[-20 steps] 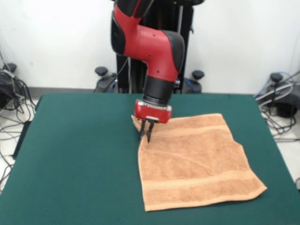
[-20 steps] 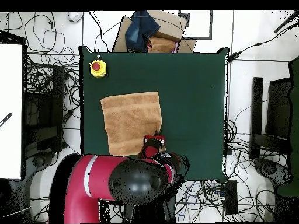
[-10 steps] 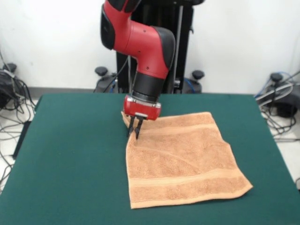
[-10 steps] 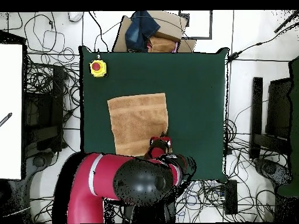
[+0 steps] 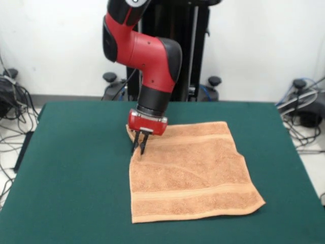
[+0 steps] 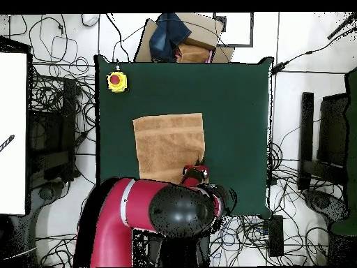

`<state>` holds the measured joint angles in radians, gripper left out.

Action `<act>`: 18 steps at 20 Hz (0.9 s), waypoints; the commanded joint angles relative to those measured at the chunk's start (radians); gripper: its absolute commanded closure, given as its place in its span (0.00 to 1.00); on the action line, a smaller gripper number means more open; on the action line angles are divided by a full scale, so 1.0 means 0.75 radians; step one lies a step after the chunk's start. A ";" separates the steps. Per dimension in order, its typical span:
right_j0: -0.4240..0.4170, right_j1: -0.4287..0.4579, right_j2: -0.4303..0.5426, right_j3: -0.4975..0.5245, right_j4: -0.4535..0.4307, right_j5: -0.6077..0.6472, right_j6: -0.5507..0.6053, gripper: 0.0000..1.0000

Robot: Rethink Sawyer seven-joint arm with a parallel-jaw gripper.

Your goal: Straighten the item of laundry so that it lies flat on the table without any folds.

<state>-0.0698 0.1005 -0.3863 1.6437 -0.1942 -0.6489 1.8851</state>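
Note:
The orange-tan towel (image 5: 190, 170) lies spread on the dark green table (image 5: 76, 168), with woven bands near its far and near edges. It looks mostly flat, with a small notch on its right edge in the front view. My gripper (image 5: 139, 150) is shut on the towel's far left corner and holds it just above the felt. In the overhead view the towel (image 6: 167, 143) lies mid-table and the gripper (image 6: 197, 170) is at its lower right corner, partly under the red arm.
A yellow box with a red button (image 6: 116, 81) sits at the table's upper left corner in the overhead view. Cardboard and blue cloth (image 6: 174, 35) lie beyond the table's top edge. Cables cover the floor around the table.
My gripper has dragged the towel by its corner, leftward in the front view and rightward in the overhead view. The whole towel has slid along with it.

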 commanded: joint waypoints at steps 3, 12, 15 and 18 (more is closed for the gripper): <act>-0.033 0.155 0.135 -0.146 0.040 0.019 0.156 1.00; -0.011 0.138 0.098 -0.125 0.050 0.003 0.137 1.00; -0.013 0.135 0.096 -0.127 0.043 0.009 0.133 1.00; 0.011 0.146 0.069 -0.122 0.076 -0.024 0.118 1.00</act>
<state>-0.0718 0.1067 -0.3940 1.6461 -0.1926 -0.6737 1.8849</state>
